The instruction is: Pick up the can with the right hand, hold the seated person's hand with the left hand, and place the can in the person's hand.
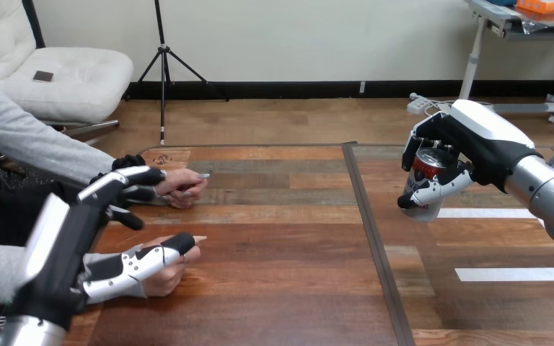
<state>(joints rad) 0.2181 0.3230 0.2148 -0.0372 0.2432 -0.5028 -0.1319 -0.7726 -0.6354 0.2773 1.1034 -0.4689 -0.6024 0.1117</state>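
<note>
i see my right hand (476,144) curled round the can (427,164), over the table's (281,288) right side. my left hand (76,234) is spread at the left: thumb in the air above the person's near hand (167,274), fingers in the air short of the wrist of their far hand (185,186), gripping neither.

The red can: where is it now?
In the head view the red and silver can is at the right, gripped in the right robot hand over the wooden table.
</note>
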